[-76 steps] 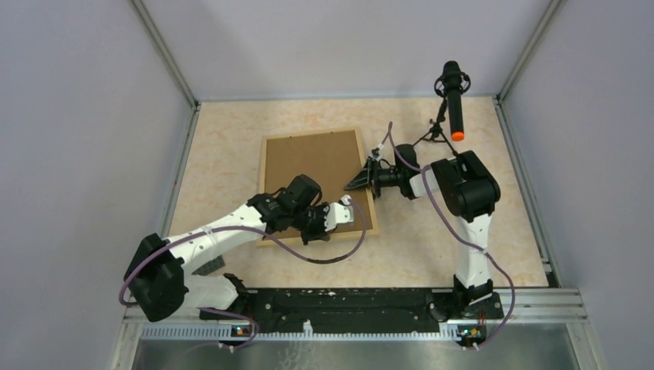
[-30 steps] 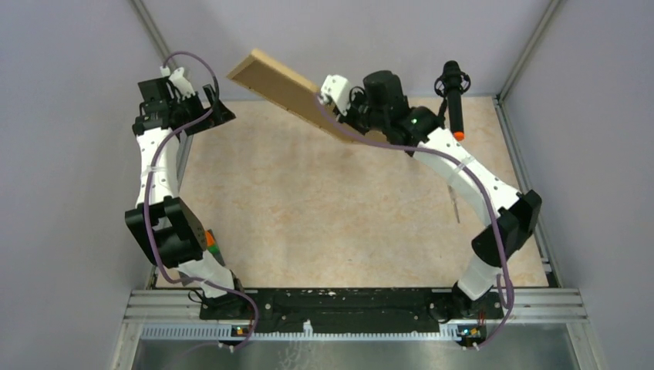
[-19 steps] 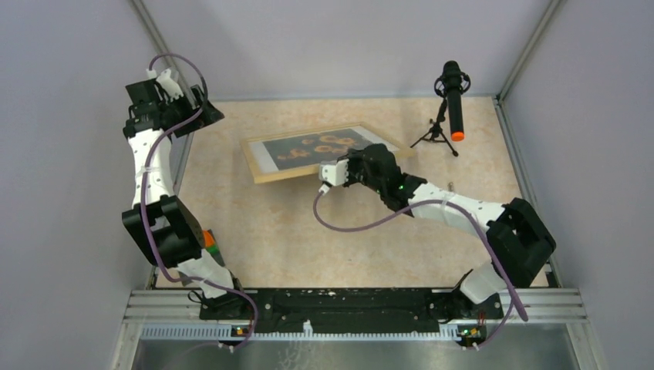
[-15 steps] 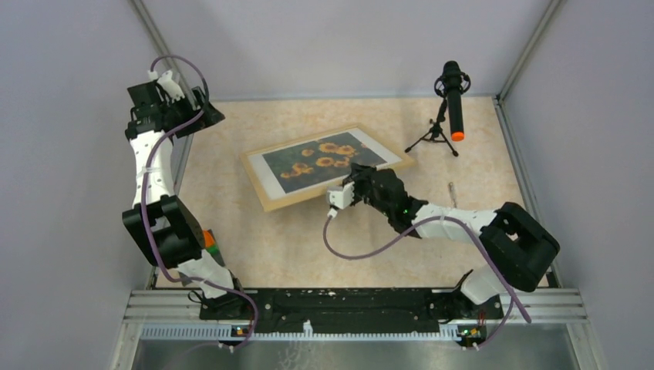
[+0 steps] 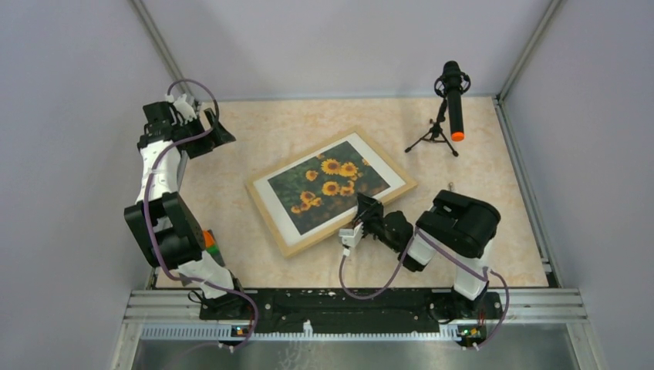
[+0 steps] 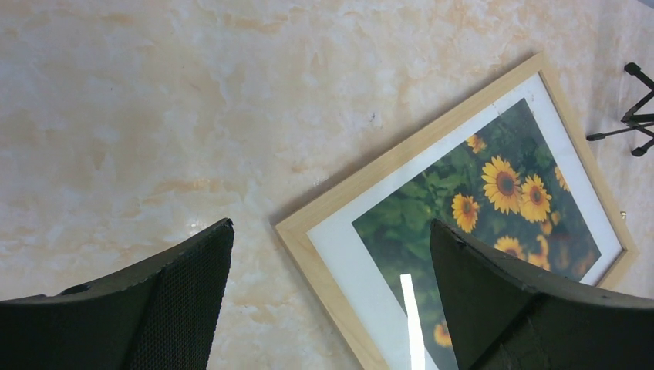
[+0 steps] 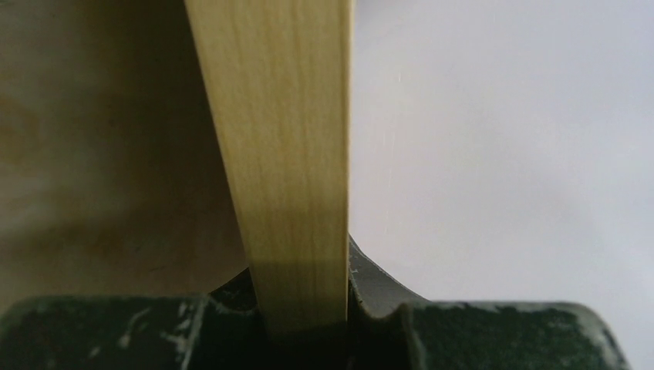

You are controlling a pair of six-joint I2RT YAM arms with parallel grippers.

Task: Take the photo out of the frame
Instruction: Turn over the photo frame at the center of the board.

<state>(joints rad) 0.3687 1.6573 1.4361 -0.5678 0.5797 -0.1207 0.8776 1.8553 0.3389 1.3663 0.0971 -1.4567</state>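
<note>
Since the right claw [image 5: 364, 214] is pinched narrow on a wood rail [image 7: 285, 177] of the frame [image 5: 268, 214], the wrist view shows that rail running straight out from between its jaws. Frame is tilted, near edge held up, picture side up. The photo [image 5: 330, 185] sits just beyond this claw's fingertips, inside the rails. Left claw [image 6: 330, 231] hangs high above, spread wide, holding nothing; one frame corner is below the gap between its fingers.

Judgement: frame stiff, light, thin, so an edge pinch should carry it. A bright streak [image 6: 411, 324] on the picture suggests a glossy, perhaps breakable face. Photo likely thin, easily creased: take it by its white border [image 6: 343, 243], from the back, which now faces down.
</note>
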